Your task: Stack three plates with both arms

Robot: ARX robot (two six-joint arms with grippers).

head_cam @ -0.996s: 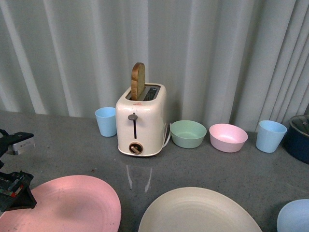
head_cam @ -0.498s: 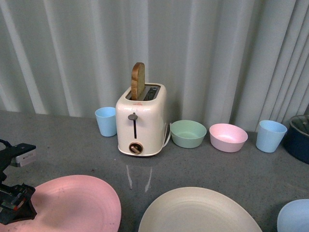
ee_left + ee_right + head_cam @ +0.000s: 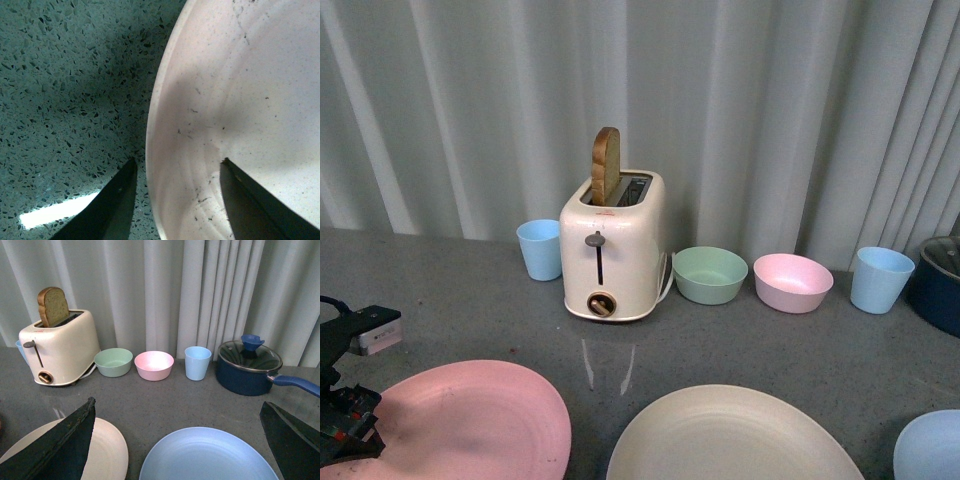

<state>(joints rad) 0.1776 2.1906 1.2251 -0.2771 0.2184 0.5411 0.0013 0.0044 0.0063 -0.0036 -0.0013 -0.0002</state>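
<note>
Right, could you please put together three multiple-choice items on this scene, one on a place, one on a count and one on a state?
1. Where does the green bowl stand?
A) between the toaster and the pink bowl
B) left of the toaster
C) on top of the toaster

2. How many large plates lie nearest the robot?
A) two
B) three
C) five

3. How is the left end effector?
A) shut on a cup
B) open, one finger either side of the pink plate rim
C) shut on the bread

Answers:
1 A, as the front view shows it in the row between those two.
2 B, as the pink plate, cream plate and light blue plate are all there.
3 B, as the left wrist view shows a wide gap with the rim inside it.
</note>
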